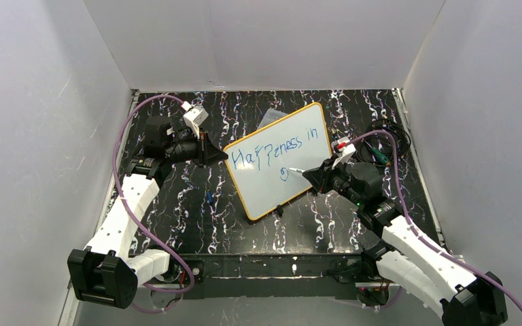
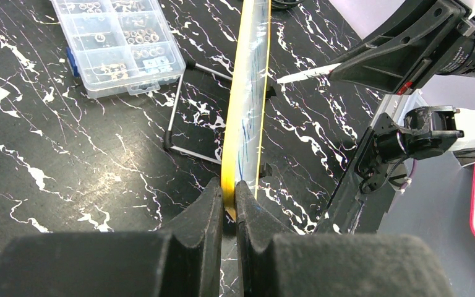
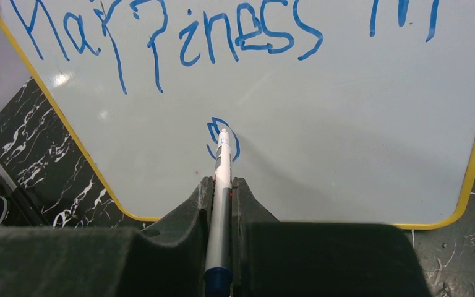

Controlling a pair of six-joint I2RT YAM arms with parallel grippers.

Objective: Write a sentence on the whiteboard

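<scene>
Whiteboard (image 1: 266, 193) edge in left gripper (image 2: 229, 187); right gripper (image 3: 222, 183) pinches marker (image 3: 224, 151) (tip just off the board).

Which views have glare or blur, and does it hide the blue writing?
Right wrist view: a small glare spot on the whiteboard beside the sentence, which is sharp; jaws holding the marker soft. Left wrist view: jaws blurred, board edge-on. Top view: even light, writing small but legible.

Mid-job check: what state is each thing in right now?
whiteboard: standing propped, rim clamped.
sentence: "Happiness in" written; second line barely begun.
marker: gripped, tip at the second line's first letter.
left tool: shut on whiteboard.
right tool: shut on marker.
compartment box: lid closed, lying flat.
</scene>
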